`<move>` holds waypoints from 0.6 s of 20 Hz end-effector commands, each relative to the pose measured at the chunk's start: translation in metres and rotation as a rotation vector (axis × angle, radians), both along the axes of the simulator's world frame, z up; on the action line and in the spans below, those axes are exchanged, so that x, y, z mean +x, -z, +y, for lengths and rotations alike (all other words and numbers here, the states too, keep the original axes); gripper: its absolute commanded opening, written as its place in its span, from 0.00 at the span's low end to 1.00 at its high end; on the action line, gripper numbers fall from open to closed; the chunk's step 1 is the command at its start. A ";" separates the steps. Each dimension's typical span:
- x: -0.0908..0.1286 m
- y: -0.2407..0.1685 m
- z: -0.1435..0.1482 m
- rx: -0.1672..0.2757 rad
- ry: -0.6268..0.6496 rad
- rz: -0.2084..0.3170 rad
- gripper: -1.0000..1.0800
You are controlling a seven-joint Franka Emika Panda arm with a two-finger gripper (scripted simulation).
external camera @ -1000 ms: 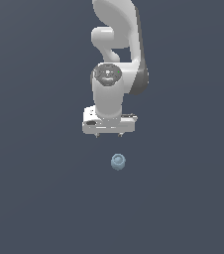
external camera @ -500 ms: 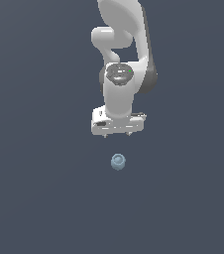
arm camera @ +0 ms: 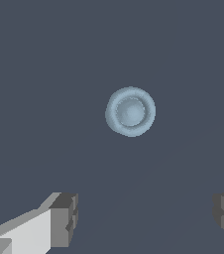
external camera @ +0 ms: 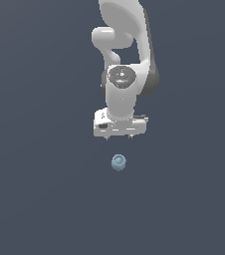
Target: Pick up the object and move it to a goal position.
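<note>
The object (external camera: 118,162) is a small pale blue-grey rounded thing with a ring-shaped rim, resting on the dark grey floor, in the middle of the exterior view. My white gripper (external camera: 119,138) hangs just above and behind it, apart from it, pointing down. In the wrist view the object (arm camera: 130,111) lies ahead of the gripper (arm camera: 146,216), outside the gap between the two grey fingertips (arm camera: 64,218), which stand wide apart. The gripper is open and holds nothing.
The white arm (external camera: 127,55) rises behind the gripper toward the top of the exterior view. All around lies uniform dark grey floor (external camera: 45,199). No goal marker shows.
The gripper has shifted toward the exterior view's right and slightly lower, coming nearer above the object. The wrist has turned a little. The object has not moved.
</note>
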State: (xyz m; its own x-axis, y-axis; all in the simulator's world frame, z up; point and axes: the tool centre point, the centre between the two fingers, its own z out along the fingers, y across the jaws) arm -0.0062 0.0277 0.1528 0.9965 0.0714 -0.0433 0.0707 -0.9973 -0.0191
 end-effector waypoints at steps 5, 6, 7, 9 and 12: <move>0.017 0.014 0.000 -0.004 0.087 -0.009 0.96; 0.020 0.018 0.001 -0.006 0.106 -0.011 0.96; 0.024 0.021 0.001 -0.007 0.127 -0.013 0.96; 0.032 0.029 0.001 -0.010 0.171 -0.018 0.96; 0.043 0.040 0.001 -0.014 0.233 -0.026 0.96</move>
